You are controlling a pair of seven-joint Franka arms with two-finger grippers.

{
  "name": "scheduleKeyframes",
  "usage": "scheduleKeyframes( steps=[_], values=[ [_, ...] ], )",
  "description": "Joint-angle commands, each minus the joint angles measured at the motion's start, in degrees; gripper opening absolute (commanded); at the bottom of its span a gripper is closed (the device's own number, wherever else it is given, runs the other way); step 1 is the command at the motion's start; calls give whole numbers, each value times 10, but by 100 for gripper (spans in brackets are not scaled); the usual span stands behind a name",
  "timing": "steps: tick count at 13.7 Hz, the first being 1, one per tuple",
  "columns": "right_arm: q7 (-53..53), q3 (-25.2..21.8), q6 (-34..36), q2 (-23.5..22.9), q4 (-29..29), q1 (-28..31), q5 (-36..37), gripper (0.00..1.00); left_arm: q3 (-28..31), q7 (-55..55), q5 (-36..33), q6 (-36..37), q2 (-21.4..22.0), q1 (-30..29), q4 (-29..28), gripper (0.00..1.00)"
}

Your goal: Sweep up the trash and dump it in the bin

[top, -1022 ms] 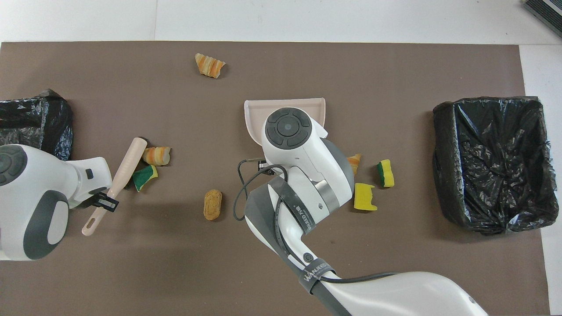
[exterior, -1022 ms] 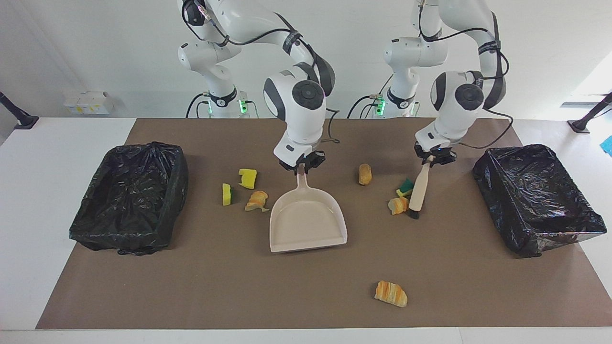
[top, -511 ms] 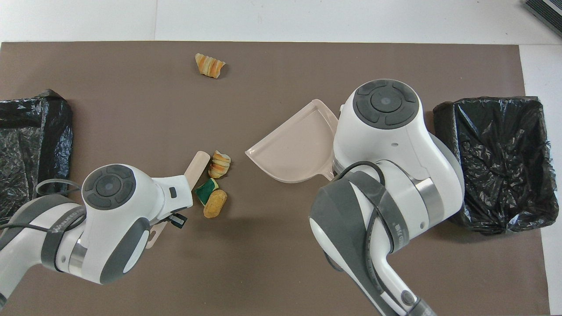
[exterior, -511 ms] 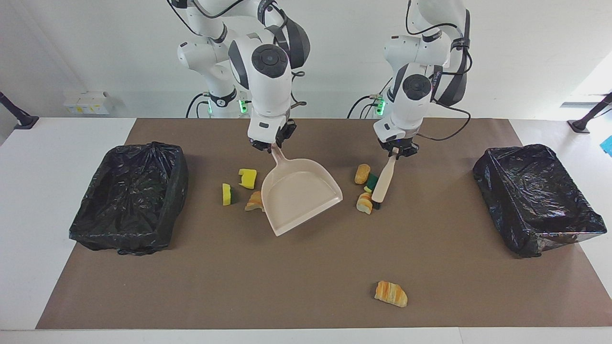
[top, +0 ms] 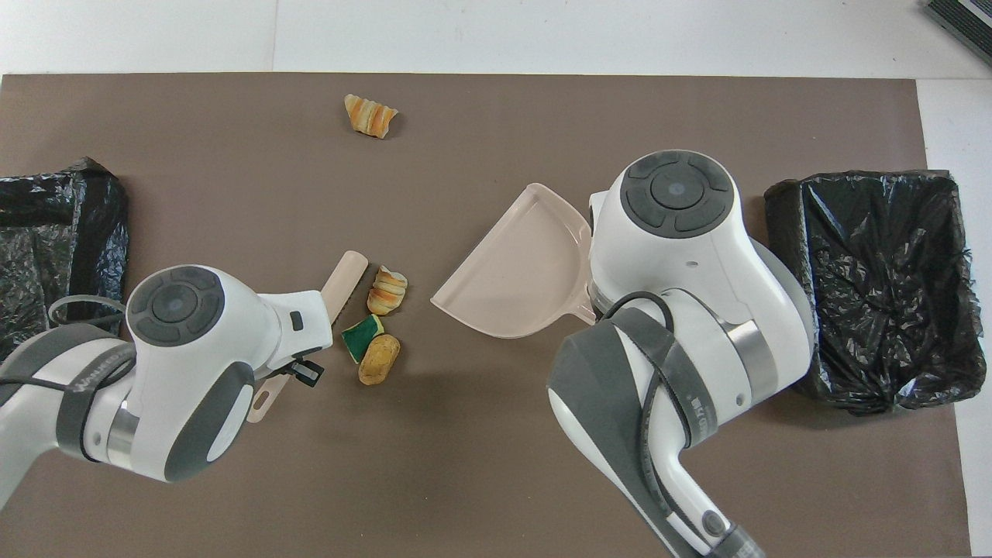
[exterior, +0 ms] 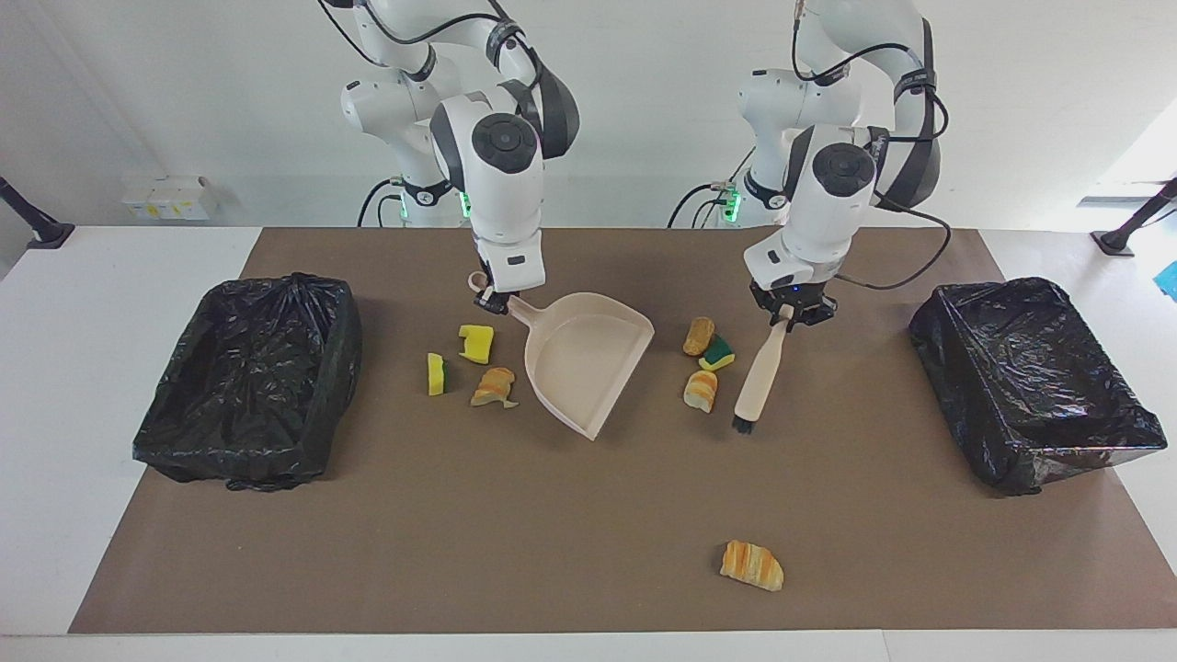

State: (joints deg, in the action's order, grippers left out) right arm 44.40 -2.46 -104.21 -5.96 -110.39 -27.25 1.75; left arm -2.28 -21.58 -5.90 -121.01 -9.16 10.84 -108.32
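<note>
Dustpan closing in on a small pile of scraps, brush lifting away.

The left gripper (exterior: 789, 313) is clamped on the brush (exterior: 761, 372); the right gripper (exterior: 497, 296) grips the dustpan (exterior: 579, 363) handle. Best to set the pan's open lip flat beside the three scraps (exterior: 703, 363) between the tools, then brush low toward it. Three more scraps (exterior: 474, 366) lie by the pan's back, and a croissant piece (exterior: 751, 564) lies farthest from the robots. Both black-lined bins (exterior: 253, 377) (exterior: 1034, 377) look empty, as does the pan.

Bright, even light, soft shadows, sharp focus throughout
</note>
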Motion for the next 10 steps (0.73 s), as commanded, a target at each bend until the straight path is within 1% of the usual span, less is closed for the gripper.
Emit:
scheduleKeyframes(
  steps=[1,3,4,5,6,7,8,9,10],
  values=[
    [9,4,-18,23,-36,-16,10,0,-4,-42,-17,-30,-62,-20,78,0],
    [10,4,-20,26,-48,-24,11,0,-4,-68,-38,-34,-95,-24,132,0],
    [9,4,-31,25,-60,-40,12,0,-4,-74,-51,-34,-122,-32,165,0],
    [-7,4,-64,26,-81,-59,12,0,-4,-75,-62,-34,-149,-29,204,0],
    [-24,4,-91,25,-96,-61,12,0,-5,-77,-65,-35,-177,-35,241,0],
    [-25,4,-102,22,-98,-63,12,0,-5,-80,-65,-43,-201,-35,271,0],
    [-20,4,-109,20,-98,-63,12,0,-5,-80,-65,-74,-232,-32,296,0],
    [-10,4,-113,19,-98,-63,13,0,-4,-81,-65,-111,-252,-31,309,0],
    [-9,4,-117,18,-98,-62,13,0,-5,-85,-66,-127,-261,-32,312,0]
  ],
)
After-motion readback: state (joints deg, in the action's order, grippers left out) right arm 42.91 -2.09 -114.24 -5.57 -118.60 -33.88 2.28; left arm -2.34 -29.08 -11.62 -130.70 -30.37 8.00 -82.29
